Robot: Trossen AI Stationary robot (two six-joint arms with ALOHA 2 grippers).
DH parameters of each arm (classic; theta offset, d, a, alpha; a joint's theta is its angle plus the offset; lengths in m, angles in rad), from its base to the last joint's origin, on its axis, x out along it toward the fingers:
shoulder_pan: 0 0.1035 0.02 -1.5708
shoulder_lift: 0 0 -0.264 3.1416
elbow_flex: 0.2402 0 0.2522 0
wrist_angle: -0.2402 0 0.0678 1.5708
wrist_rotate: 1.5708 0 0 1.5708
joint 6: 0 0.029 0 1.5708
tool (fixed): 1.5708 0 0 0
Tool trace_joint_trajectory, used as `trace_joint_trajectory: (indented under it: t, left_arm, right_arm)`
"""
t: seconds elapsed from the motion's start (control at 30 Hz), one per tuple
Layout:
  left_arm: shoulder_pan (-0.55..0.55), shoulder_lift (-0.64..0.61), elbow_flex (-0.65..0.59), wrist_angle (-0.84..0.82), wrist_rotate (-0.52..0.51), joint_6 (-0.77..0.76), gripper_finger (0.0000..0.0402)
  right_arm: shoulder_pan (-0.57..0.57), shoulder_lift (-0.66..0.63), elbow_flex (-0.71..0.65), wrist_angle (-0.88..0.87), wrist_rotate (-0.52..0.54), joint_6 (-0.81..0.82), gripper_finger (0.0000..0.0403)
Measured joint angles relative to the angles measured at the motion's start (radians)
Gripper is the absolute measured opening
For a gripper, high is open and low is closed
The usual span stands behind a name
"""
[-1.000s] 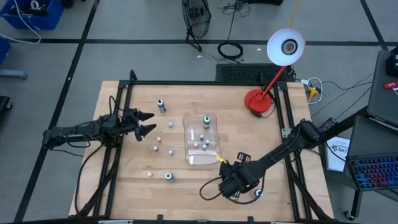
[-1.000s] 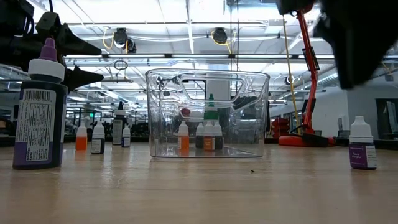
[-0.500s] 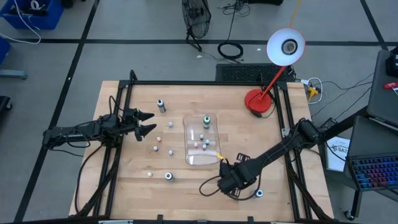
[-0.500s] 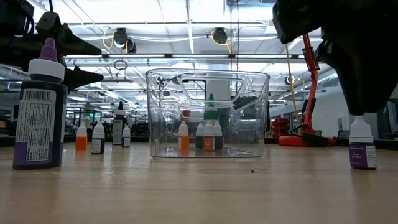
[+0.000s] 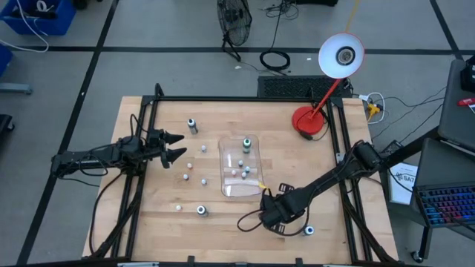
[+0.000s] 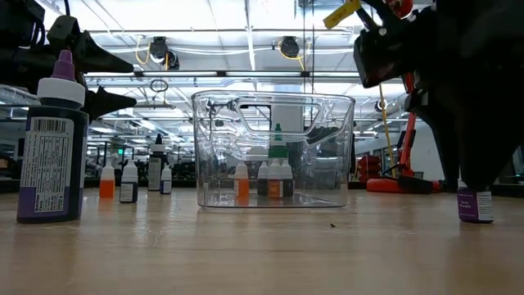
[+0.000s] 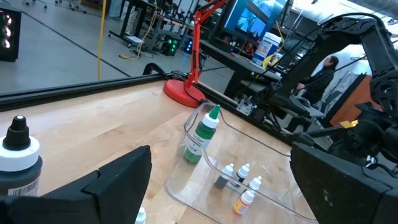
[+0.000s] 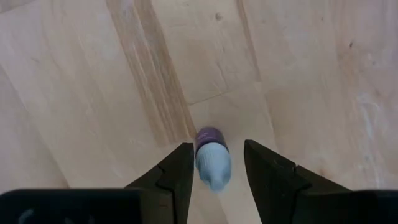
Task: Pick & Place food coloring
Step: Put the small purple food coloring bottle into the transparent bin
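The wooden table (image 5: 223, 215) carries, in the high view, a clear plastic tray (image 5: 241, 167) near its middle and a red desk lamp (image 5: 310, 122) at the far right corner. The tray (image 6: 273, 147) holds several small bottles (image 6: 264, 178) standing upright, among them a taller green-capped one (image 7: 204, 132) at the far end.

The right arm reaches in from the right edge, bending down toward the near side of the table. Its gripper (image 8: 216, 165) points straight down over a small purple bottle with a white cap (image 8: 212, 158). The two fingers (image 8: 177, 171) are parted a little wider than the bottle, one on each side of the cap, and the wrist view shows a thin gap between each finger and the bottle, so nothing is clamped. In the low view that bottle (image 6: 475, 201) stands on the wood, with the dark bulk of the right gripper (image 6: 475, 164) just above it and covering its cap.

The left arm waits at the left side of the table, its gripper (image 5: 172, 147) held above the wood with the fingers (image 7: 118, 180) spread wide and empty.

Loose bottles lie scattered left of the tray: a dark one (image 5: 193, 125) toward the far edge, a few tiny ones (image 5: 188, 170) between the left gripper and the tray, and a large dark bottle with a pale cap (image 6: 51, 147) at the near left, standing upright.
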Motion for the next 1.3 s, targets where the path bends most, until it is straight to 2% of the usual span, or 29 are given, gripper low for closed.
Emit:
trace_joint_trajectory:
  t: [0.57, 0.67, 0.8, 0.9, 1.1, 1.3]
  left_arm:
    - [0.0, 0.0, 0.0, 0.0, 0.0, 0.0, 0.0379]
    - [0.0, 0.0, 0.0, 0.0, 0.0, 0.0, 0.0379]
    - [0.0, 0.0, 0.0, 0.0, 0.0, 0.0, 0.0379]
    - [0.0, 0.0, 0.0, 0.0, 0.0, 0.0, 0.0379]
    - [0.0, 0.0, 0.0, 0.0, 0.0, 0.0, 0.0379]
    - [0.0, 0.0, 0.0, -0.001, 0.0, 0.0, 0.0379]
  right_arm:
    - [-0.002, 0.0, 0.0, 0.0, -0.028, 0.001, 0.0126]
    - [-0.002, 0.0, 0.0, -0.001, -0.029, 0.003, 0.0103]
    - [-0.003, 0.0, 0.0, -0.001, -0.028, -0.01, 0.0046]
    - [-0.003, 0.0, 0.0, 0.008, -0.024, -0.032, 0.0043]
    - [-0.014, -0.021, 0.0, -0.002, 0.053, -0.073, 0.0043]
    - [-0.057, -0.158, 0.043, -0.103, 0.142, -0.127, 0.0043]
